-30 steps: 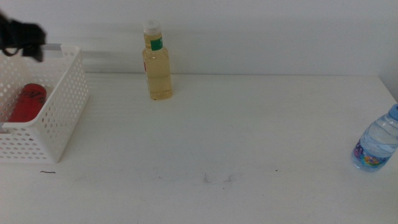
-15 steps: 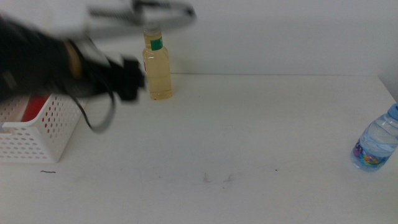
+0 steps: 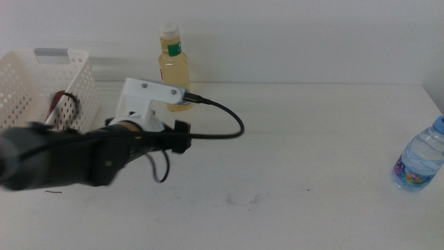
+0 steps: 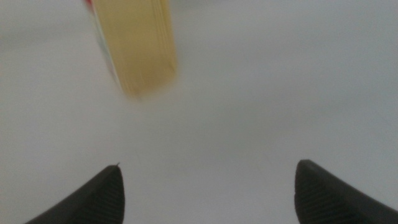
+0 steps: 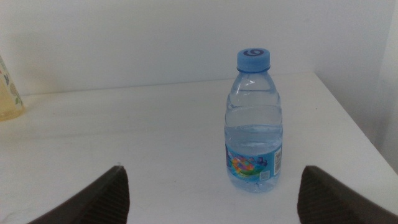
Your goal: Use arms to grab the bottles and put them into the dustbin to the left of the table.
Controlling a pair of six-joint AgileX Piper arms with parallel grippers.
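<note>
While blurred in the middle view, left arm [image 3: 83, 163] reaches across the table [image 3: 312, 139] in front of the bin [image 3: 41, 90], covering its lower part. Left gripper [image 4: 208, 190] spread wide, empty, near the yellow bottle [image 3: 175, 68], upright at the table's back edge. Red can [image 3: 55, 107] partly seen inside the bin, leaning. Water bottle [image 5: 254, 121] upright near the right edge, with nothing around it. Right gripper [image 5: 211, 196] released, facing that bottle, apart from it.
</note>
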